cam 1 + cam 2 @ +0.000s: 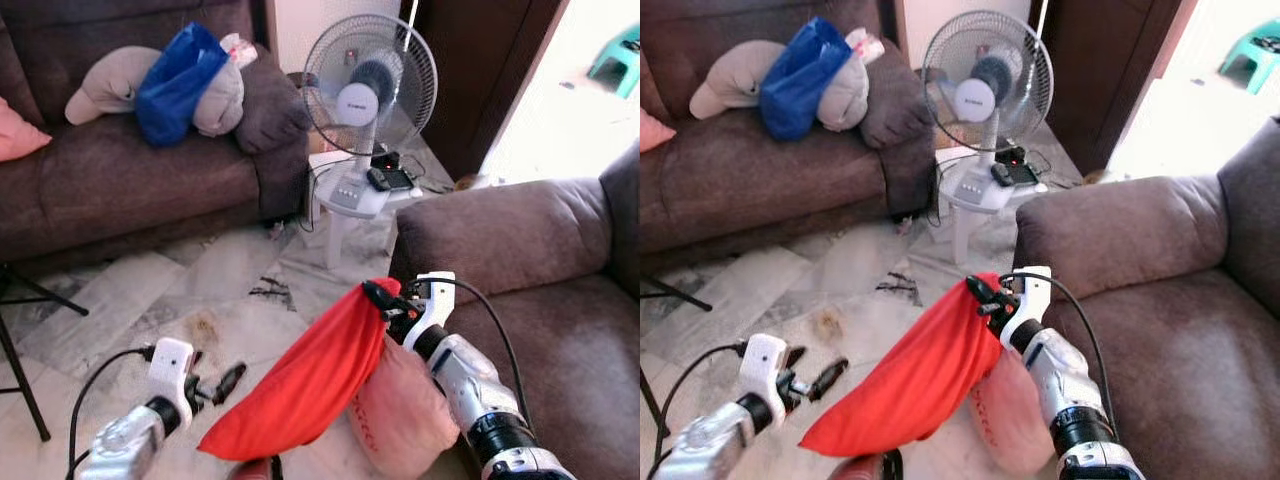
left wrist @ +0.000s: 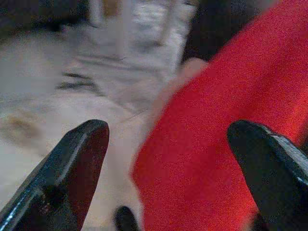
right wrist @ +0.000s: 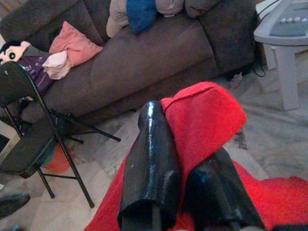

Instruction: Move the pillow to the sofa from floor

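while its right gripper (image 1: 383, 297) pinches one corner of the red pillow (image 1: 300, 385) at lower centre of the head view, fingers closed tight on the cloth, the humanoid holds the cushion clear of the marble floor (image 1: 200, 300), so that it hangs slack and diagonal from that single grip, its free end drooping toward the bottom edge of the frame. the high corner hold looks chosen to lift the soft load without a second arm. the left gripper (image 1: 222, 383), lower left, waits just beside the drooping end with its fingers apart and nothing between them; in the left wrist view the red fabric fills the space ahead of the spread black fingers (image 2: 72, 168). a paler pink cushion (image 1: 400, 415) sits low behind the red one, against the front of the brown sofa (image 1: 540, 260) that fills the right of the frame, which appears the nearest landing place. the pillow's cover reads as matte woven cloth, limp and lightly stuffed, with a seamed edge at the pinched corner. the sofa looks like napped, suede-like fabric with rounded, padded arms. a second brown sofa (image 1: 120, 180) at upper left carries a blue bag (image 1: 175, 85) and grey cushions. a white pedestal fan (image 1: 368, 85) stands at upper centre
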Available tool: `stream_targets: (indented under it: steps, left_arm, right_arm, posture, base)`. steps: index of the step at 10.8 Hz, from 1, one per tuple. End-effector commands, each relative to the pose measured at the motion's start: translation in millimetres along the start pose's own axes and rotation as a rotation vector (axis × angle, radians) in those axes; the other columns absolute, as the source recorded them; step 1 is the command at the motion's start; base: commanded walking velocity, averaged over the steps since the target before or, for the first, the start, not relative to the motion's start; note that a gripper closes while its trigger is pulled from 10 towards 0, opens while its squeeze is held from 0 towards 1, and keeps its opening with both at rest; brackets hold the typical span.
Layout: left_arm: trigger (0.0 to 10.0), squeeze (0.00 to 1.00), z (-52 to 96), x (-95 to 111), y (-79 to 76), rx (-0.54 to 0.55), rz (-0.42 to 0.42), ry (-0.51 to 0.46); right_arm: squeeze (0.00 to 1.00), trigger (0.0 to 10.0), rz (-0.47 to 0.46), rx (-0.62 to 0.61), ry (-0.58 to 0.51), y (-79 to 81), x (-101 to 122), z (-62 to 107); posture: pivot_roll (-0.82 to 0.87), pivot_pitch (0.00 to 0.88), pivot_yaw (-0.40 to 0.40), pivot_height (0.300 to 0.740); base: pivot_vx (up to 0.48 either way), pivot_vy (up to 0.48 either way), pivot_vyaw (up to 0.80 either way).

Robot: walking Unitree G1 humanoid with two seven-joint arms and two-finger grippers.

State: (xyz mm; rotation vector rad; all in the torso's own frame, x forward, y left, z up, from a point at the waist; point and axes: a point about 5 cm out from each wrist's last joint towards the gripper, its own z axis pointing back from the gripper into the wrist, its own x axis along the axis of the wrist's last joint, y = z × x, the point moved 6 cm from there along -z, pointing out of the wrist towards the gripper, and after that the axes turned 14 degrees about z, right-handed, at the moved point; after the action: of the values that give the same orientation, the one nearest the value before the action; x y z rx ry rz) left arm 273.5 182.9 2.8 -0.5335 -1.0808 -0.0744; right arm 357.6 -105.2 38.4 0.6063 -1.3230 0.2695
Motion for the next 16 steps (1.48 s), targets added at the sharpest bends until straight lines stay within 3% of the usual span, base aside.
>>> stream_targets:
  steps: [1,2,4,7,9,10,12,15,16]
  left_arm:
    - [10.0,0.00,4.1,-1.4,-7.6,-0.061,0.041,0.025]
    - [10.0,0.00,8.0,-11.2,-15.4,-0.127,0.019,0.114]
    - [10.0,0.00,23.3,-38.5,-15.6,-0.169,0.026,0.258]
    - [10.0,0.00,34.2,-62.2,-16.5,-0.174,0.006,0.385]
    - [10.0,0.00,32.5,-62.8,-10.7,-0.134,-0.058,0.387]
    - [10.0,0.00,27.3,-64.3,0.0,-0.065,-0.099,0.380]
    - [10.0,0.00,23.2,-66.8,4.1,-0.040,-0.087,0.371]
    - [10.0,0.00,23.6,-88.4,-5.6,-0.094,-0.028,0.448]
    - [10.0,0.00,24.0,-91.9,-4.1,-0.080,-0.046,0.458]
  right_arm:
    - [0.00,10.0,0.040,-0.013,-0.085,-6.2,26.4,-4.3]
    - [0.00,10.0,0.041,-0.011,-0.084,-5.7,25.8,-4.5]
    - [0.00,10.0,0.044,-0.011,-0.075,-6.0,23.1,-3.6]
    - [0.00,10.0,0.044,-0.006,-0.070,-4.3,21.4,-4.5]
    - [0.00,10.0,0.045,-0.006,-0.072,-4.4,21.9,-4.8]
    - [0.00,10.0,0.044,-0.007,-0.072,-4.7,21.9,-4.7]
    - [0.00,10.0,0.043,-0.009,-0.070,-5.2,21.2,-4.1]
    - [0.00,10.0,0.041,-0.009,-0.070,-4.6,20.4,-4.3]
    - [0.00,10.0,0.040,-0.010,-0.071,-4.6,20.5,-4.2]
  posture:
    - [0.13,0.057,-0.005,0.740]
    - [0.13,0.058,-0.005,0.740]
    - [0.13,0.060,-0.005,0.740]
    - [0.13,0.061,-0.006,0.740]
    - [0.13,0.060,-0.005,0.740]
    - [0.13,0.060,-0.006,0.740]
    - [0.13,0.060,-0.005,0.740]
    - [0.13,0.061,-0.002,0.740]
    - [0.12,0.062,-0.003,0.740]
  base:
    - [0.000,0.000,0.00]
    - [0.000,0.000,0.00]
    - [0.000,0.000,0.00]
    - [0.000,0.000,0.00]
    - [0.000,0.000,0.00]
    - [0.000,0.000,0.00]
    - [0.000,0.000,0.00]
    - [0.000,0.000,0.00]
    - [0.000,0.000,0.00]
